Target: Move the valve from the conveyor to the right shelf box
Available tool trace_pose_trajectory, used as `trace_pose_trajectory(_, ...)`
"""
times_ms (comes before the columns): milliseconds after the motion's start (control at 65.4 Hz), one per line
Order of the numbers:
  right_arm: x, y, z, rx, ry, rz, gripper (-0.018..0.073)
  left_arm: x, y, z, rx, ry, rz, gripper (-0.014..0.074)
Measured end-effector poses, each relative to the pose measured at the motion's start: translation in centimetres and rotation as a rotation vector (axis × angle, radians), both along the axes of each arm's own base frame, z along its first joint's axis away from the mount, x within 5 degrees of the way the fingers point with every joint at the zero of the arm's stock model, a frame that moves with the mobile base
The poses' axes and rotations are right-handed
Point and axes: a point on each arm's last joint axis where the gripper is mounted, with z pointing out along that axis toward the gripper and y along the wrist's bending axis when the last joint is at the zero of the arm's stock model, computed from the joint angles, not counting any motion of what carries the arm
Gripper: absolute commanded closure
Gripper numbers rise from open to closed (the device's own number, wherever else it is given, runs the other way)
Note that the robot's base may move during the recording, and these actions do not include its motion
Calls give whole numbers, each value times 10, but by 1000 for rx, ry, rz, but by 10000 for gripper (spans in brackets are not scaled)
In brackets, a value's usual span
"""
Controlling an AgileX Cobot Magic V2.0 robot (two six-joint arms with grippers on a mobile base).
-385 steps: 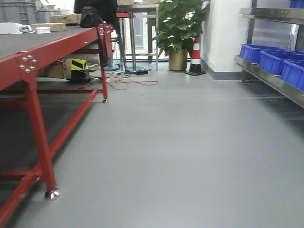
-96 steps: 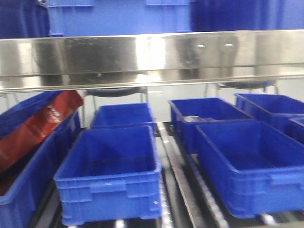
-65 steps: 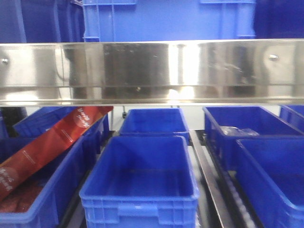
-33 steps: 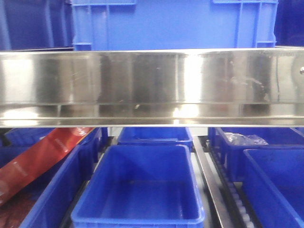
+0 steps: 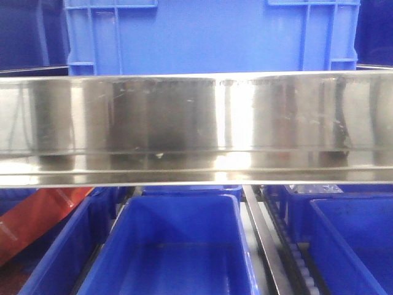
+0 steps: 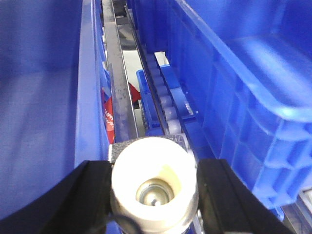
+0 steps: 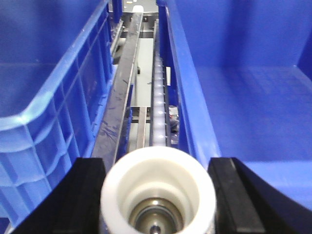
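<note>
Left wrist-mounted view is showing my left gripper [image 6: 155,168] pinching a white plastic valve [image 6: 153,187] over the roller rail [image 6: 168,114] between two blue boxes [image 6: 243,78]; the right gripper [image 7: 158,165] is pinching a second valve [image 7: 158,195] likewise. I'm guessing they're light, rigid and slick-walled with metal cores, so fingers [image 6: 92,195] squeezing across the round body is looking right.

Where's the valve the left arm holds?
Bottom centre of the left wrist view: the valve sits in the left gripper, with the roller track between two blue bins beyond.
</note>
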Motion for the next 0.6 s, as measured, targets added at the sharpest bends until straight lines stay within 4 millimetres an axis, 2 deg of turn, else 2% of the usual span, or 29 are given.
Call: trace_pose_trajectory(596, 0, 0, 0, 2, -2, 0, 713, 0, 0, 0, 0, 0, 0, 708)
